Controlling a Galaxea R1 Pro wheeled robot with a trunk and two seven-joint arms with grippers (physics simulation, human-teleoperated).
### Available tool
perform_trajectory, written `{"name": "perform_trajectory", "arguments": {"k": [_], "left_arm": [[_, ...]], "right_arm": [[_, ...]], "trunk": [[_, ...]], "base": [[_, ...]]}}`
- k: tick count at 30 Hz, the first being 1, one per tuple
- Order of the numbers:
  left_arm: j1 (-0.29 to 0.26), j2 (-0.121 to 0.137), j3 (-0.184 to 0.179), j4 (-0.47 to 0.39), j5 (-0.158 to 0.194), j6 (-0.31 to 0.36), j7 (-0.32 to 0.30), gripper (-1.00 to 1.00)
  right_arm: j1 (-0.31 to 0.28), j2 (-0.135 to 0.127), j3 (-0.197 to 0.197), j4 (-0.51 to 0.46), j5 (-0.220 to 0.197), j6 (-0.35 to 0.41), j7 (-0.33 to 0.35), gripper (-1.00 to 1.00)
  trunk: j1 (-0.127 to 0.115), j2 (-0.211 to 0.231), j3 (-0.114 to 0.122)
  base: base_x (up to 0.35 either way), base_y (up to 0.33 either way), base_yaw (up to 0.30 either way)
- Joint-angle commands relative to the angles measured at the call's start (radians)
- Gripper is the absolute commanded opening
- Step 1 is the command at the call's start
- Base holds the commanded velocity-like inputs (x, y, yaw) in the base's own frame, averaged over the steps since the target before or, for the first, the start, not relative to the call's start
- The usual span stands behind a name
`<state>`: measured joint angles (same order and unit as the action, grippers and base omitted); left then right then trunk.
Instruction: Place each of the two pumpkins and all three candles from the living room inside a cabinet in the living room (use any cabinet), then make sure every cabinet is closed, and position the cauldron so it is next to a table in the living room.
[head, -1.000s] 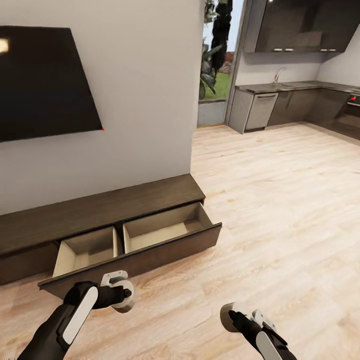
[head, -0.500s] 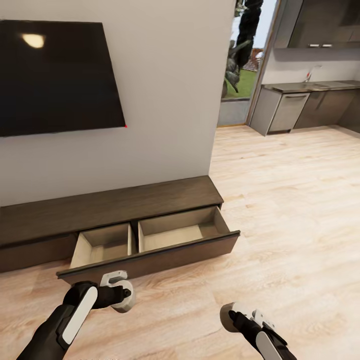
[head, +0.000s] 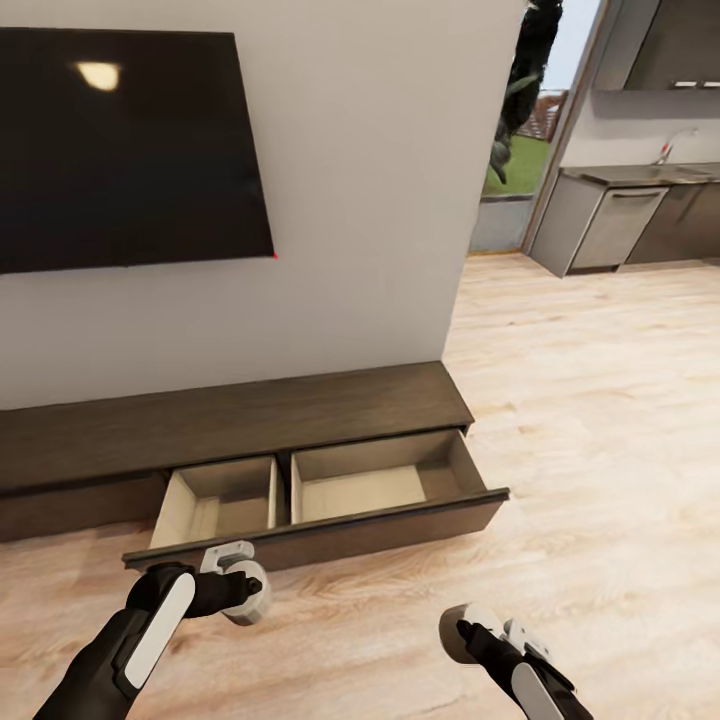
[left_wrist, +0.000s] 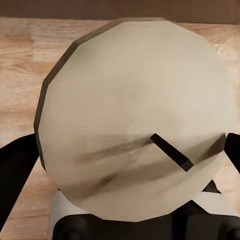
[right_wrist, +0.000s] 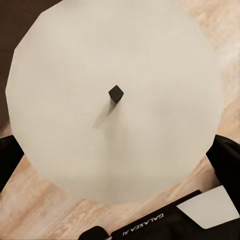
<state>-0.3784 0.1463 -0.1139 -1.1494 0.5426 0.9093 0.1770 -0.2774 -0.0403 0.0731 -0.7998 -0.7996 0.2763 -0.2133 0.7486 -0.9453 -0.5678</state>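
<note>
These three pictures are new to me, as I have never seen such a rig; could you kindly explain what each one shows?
This is a simulated wheeled robot with two arms. The big picture comes from its head camera, looking down over both arms: the left end effector and the right end effector. Ahead stands a low dark cabinet under a wall-mounted television, with one wide drawer pulled open; its two pale compartments look empty. The floor is light wood, and a kitchen shows beyond.

The other two pictures come from cameras on the wrists. Each looks at the round top of a pale candle with a dark wick: the left candle and the right candle. Each end effector appears to hold one.
</note>
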Motion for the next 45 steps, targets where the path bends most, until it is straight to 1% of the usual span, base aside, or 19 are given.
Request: {"name": "perform_trajectory", "arguments": {"k": [1,5,18,31,40,45], "left_arm": [[-0.001,0.001,-0.003,-0.001,0.010,0.002,0.011,-1.00],[-0.001,0.001,-0.003,-0.001,0.010,0.003,0.012,-1.00],[-0.001,0.001,-0.003,-0.001,0.010,0.002,0.012,-1.00],[-0.001,-0.001,-0.004,-0.001,0.010,0.002,0.012,-1.00],[-0.001,-0.001,-0.005,-0.001,0.010,0.002,0.013,-1.00],[-0.001,-0.001,-0.003,-0.001,0.012,0.003,0.012,-1.00]], "right_arm": [[0.000,-0.001,0.009,-0.002,-0.009,0.001,-0.009,-1.00],[0.000,-0.001,0.040,-0.002,-0.007,0.001,-0.013,-1.00],[0.000,-0.003,0.044,-0.002,-0.007,0.001,-0.010,-1.00],[0.000,-0.003,0.044,-0.002,-0.009,0.000,-0.009,-1.00],[0.000,-0.003,0.043,-0.002,-0.010,0.001,-0.008,-1.00],[0.000,-0.003,0.042,-0.001,-0.009,0.001,-0.008,-1.00]], "trunk": [[0.000,-0.001,-0.001],[0.000,-0.001,-0.001],[0.000,-0.001,-0.001],[0.000,-0.001,-0.001],[0.000,-0.001,-0.001],[0.000,-0.001,0.001]], "base": [[0.150,0.000,0.160],[0.157,0.000,0.242],[0.178,-0.036,0.263],[0.251,-0.209,0.084],[0.184,-0.215,0.003],[0.067,-0.089,-0.160]]}}
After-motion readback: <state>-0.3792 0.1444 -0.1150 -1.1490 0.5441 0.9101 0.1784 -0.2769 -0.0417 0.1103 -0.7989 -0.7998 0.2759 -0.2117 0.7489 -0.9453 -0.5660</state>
